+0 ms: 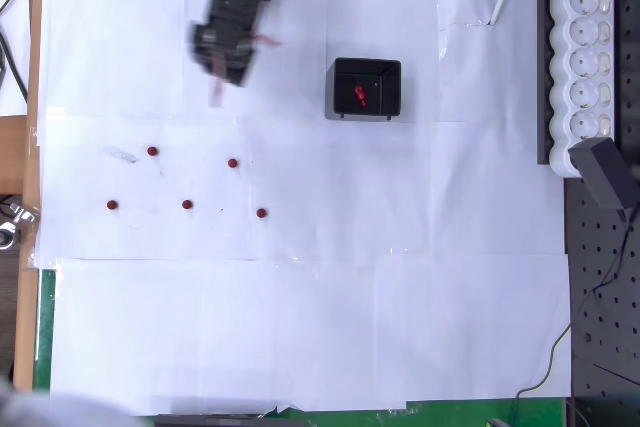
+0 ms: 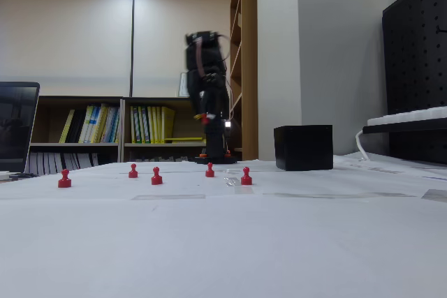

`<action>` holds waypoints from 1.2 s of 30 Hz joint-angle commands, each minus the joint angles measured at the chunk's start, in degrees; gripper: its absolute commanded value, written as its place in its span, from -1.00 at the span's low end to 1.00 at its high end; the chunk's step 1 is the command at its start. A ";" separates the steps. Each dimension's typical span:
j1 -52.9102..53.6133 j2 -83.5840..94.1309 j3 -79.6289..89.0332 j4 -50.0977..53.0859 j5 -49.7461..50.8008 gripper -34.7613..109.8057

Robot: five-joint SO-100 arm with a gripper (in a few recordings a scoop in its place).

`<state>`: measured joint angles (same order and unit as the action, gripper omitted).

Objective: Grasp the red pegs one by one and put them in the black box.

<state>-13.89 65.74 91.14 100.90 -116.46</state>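
1. Overhead view: five red pegs (image 1: 152, 151) stand well apart on the white paper covering the surface (image 1: 300, 347), left of centre, each with room around it for a grasp.
2. The black box (image 1: 367, 88) sits open-topped further right, with at least one peg (image 1: 361, 98) lying inside, so part of the job looks done.
3. The hand (image 1: 216, 87) hangs blurred above the paper, left of the box and clear of the standing pegs, probably travelling toward the next one; I cannot tell whether its fingers are apart or together.
4. In the fixed view the pegs (image 2: 156, 176) stand upright on wide bases, heads up, which suits a pinch from above.
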 commanded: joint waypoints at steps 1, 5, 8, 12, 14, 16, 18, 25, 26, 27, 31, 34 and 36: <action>-21.97 2.90 11.69 -0.79 -14.59 -0.52; -30.94 13.36 19.07 -4.83 -21.27 -0.52; -34.37 21.18 20.74 -7.38 -23.03 -0.52; -35.33 29.00 20.65 -12.22 -24.70 -0.52; -35.07 32.08 20.65 -14.94 -25.14 -0.52; -34.98 34.10 20.65 -16.79 -25.14 -0.52; -34.72 34.72 20.30 -17.93 -25.31 -0.49; -32.78 34.37 20.13 -17.14 -24.87 -0.19; -32.34 32.70 20.04 -17.05 -24.96 -0.17; -31.90 30.50 19.95 -16.70 -24.96 -0.16; -29.62 17.75 20.30 -14.77 -24.87 -0.16; -26.28 9.32 20.57 -12.30 -22.59 -0.16; -23.12 5.10 18.90 -12.13 -20.65 -0.16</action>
<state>-40.43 83.41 106.79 87.10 -138.96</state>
